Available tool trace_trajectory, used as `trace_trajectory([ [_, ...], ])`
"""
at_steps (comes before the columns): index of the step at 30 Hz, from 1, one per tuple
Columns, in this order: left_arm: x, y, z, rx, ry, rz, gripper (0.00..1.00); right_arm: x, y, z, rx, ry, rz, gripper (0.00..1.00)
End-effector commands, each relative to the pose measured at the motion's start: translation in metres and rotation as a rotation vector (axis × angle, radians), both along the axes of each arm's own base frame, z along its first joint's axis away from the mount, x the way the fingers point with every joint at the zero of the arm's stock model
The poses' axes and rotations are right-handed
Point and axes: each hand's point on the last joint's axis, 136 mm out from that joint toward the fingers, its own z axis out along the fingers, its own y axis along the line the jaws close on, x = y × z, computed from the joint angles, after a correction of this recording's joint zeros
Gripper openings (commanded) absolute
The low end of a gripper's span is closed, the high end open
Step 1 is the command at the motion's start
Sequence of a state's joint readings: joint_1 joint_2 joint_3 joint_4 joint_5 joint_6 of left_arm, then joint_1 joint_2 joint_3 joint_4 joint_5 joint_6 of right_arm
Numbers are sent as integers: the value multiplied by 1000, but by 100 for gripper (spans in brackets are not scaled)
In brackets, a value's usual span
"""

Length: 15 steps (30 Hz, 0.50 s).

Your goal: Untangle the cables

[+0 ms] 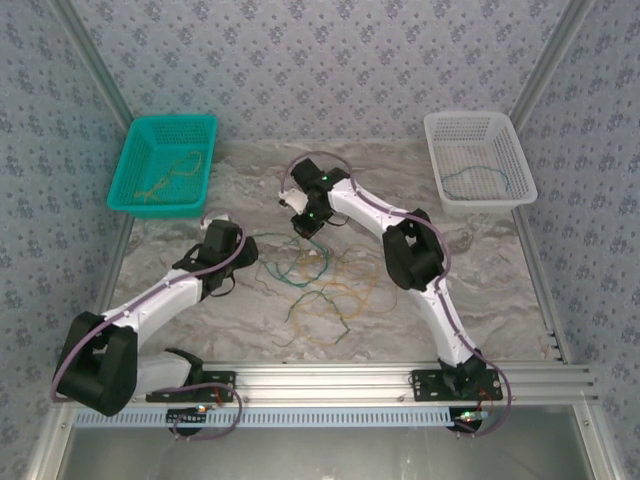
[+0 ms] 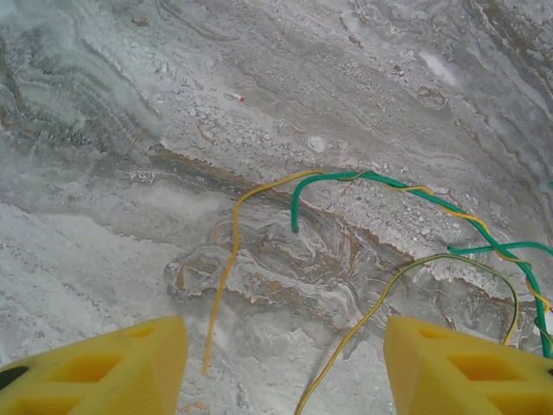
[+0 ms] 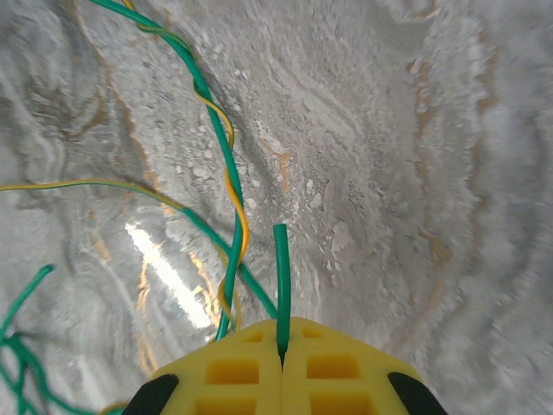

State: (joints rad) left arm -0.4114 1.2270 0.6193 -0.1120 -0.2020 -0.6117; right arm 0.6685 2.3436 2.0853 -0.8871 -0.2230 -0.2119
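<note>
Cables (image 1: 315, 285) lie in a loose tangle at the middle of the marbled desk (image 1: 480, 300), between the two arms, and most of the work looks left to do: the teal basket (image 1: 126, 170) at the far left holds one orange-tan strand (image 1: 170, 180) and the white basket (image 1: 437, 165) at the far right holds one dark green strand (image 1: 475, 178), so I judge that two have been freed and sorted by colour, while the several on the desk overlap in crossing loops. The heap is thin, curly wire, dark green and orange-tan mixed, spread flat rather than piled. The right claw (image 3: 282, 350) is clenched at the far edge of the heap, gripping a green wire (image 3: 282, 277) whose cut end stands up out of the seam between its yellow fingers; just beside it runs a twisted pair (image 3: 232, 173), one green and one yellow, which will likely need pulling apart. The left claw (image 2: 285, 367) hangs released over the left fringe, its fingers wide apart with nothing held, a yellow wire (image 2: 228, 268) lying on the desk between them
</note>
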Motion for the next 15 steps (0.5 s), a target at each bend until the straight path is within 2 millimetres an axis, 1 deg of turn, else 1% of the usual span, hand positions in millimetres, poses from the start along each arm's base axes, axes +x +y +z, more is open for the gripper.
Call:
trace_trajectory([
  [1, 11, -4, 20, 2, -44, -18, 62, 0, -6, 65, 14, -110, -1, 0],
  [4, 10, -2, 22, 12, -50, -14, 62, 0, -18, 87, -17, -158, -51, 0],
  [10, 9, 2, 30, 25, -72, -10, 63, -2, -51, 128, -97, -256, -138, 0],
  [13, 9, 3, 33, 31, -79, -8, 63, 0, -65, 154, -98, -324, -200, 0],
  [15, 9, 3, 34, 31, -82, -10, 63, -1, -69, 169, -83, -359, -218, 0],
])
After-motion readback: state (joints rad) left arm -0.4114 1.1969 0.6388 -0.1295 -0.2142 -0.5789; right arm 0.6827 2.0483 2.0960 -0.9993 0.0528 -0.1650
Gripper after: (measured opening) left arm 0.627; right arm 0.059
